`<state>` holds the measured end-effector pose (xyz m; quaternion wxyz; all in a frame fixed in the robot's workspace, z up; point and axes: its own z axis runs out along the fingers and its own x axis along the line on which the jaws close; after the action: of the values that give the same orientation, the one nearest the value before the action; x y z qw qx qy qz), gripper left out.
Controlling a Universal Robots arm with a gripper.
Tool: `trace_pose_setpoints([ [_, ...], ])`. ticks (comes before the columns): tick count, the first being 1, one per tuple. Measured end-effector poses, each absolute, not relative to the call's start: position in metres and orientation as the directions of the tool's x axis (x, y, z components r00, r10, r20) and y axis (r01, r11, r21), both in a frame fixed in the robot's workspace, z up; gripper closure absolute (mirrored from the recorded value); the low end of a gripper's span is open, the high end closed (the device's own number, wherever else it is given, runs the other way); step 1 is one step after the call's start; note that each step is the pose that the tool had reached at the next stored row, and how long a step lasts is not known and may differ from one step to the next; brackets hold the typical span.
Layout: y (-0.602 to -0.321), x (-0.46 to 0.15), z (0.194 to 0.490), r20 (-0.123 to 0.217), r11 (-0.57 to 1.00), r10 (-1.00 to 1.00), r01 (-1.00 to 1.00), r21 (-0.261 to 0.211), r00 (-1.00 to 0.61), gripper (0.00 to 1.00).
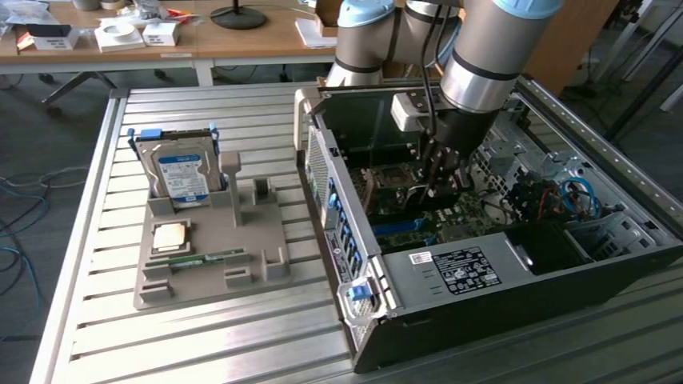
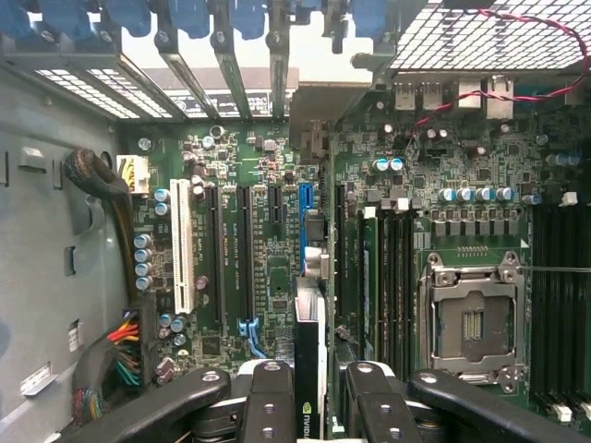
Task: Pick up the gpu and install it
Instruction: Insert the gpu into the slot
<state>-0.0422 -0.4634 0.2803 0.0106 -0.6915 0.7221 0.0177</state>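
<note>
In the wrist view my gripper (image 2: 311,406) is shut on the gpu (image 2: 309,346), a thin dark card seen edge-on between the two black fingers (image 2: 270,397). The card stands upright over the motherboard (image 2: 268,277), in line with a blue slot (image 2: 307,198), and its silver bracket (image 2: 314,106) reaches the case's rear slot openings. I cannot tell whether its edge sits in the slot. In the exterior view the gripper (image 1: 436,180) is lowered deep inside the open computer case (image 1: 501,276), over the board.
A grey holder (image 1: 213,248) on the slatted metal table carries a hard drive (image 1: 184,172), a processor chip (image 1: 171,236) and a green memory stick (image 1: 197,260). Inside the case are the processor socket (image 2: 471,318), coloured cable bundles (image 2: 125,355) and a grey power supply (image 1: 459,272).
</note>
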Motion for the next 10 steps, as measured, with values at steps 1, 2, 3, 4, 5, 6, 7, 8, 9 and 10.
trace_pose_setpoints([
  [1,-0.4634,-0.0422,0.2803,-0.04,0.043,-0.998,-0.999,0.011,-0.043,0.74],
  [2,-0.4634,-0.0429,0.2802,-0.04,0.043,-0.998,-0.999,0.011,-0.044,0.74],
  [3,-0.4634,-0.0441,0.28,-0.04,0.043,-0.998,-0.999,0.011,-0.044,0.74],
  [4,-0.4633,-0.0452,0.2798,-0.04,0.043,-0.998,-0.999,0.011,-0.044,0.74],
  [5,-0.4633,-0.0462,0.2798,-0.04,0.043,-0.998,-0.999,0.011,-0.043,0.74],
  [6,-0.4633,-0.0467,0.2797,-0.04,0.043,-0.998,-0.999,0.011,-0.044,0.74],
  [7,-0.4634,-0.0473,0.2796,-0.04,0.043,-0.998,-0.999,0.011,-0.044,0.74],
  [8,-0.4635,-0.0479,0.2792,-0.04,0.043,-0.998,-0.999,0.011,-0.043,0.74],
  [9,-0.4634,-0.0482,0.2783,-0.04,0.043,-0.998,-0.999,0.011,-0.044,0.74],
  [10,-0.4634,-0.0485,0.2772,-0.04,0.043,-0.998,-0.999,0.011,-0.043,0.74],
])
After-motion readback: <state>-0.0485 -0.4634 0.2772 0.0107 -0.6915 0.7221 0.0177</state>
